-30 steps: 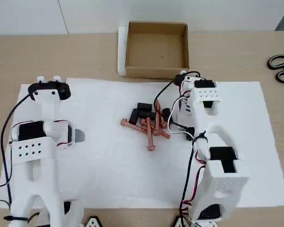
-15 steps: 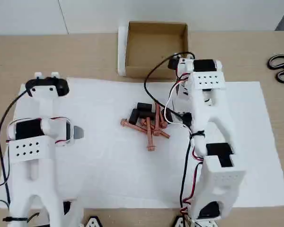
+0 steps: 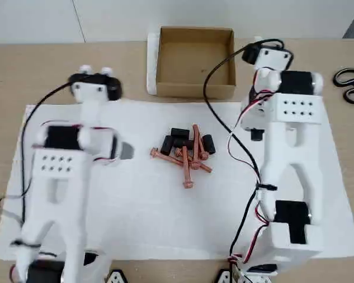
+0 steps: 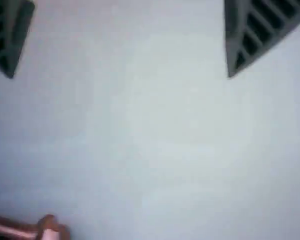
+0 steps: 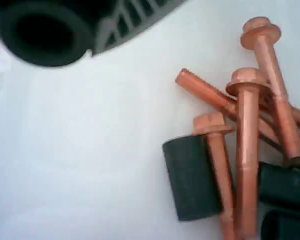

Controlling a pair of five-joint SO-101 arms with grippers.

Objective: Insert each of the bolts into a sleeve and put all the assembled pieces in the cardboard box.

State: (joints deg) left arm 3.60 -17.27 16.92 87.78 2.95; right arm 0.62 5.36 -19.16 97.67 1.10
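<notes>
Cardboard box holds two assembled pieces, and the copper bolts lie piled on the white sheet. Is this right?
No: the cardboard box is empty, as the high view shows. The copper bolts do lie piled on the white sheet.

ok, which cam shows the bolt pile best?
High view: the whole bolt pile lies uncovered on the white sheet. Right wrist view shows several bolts closer but cuts off the rest. Left wrist view catches one bolt end.
</notes>
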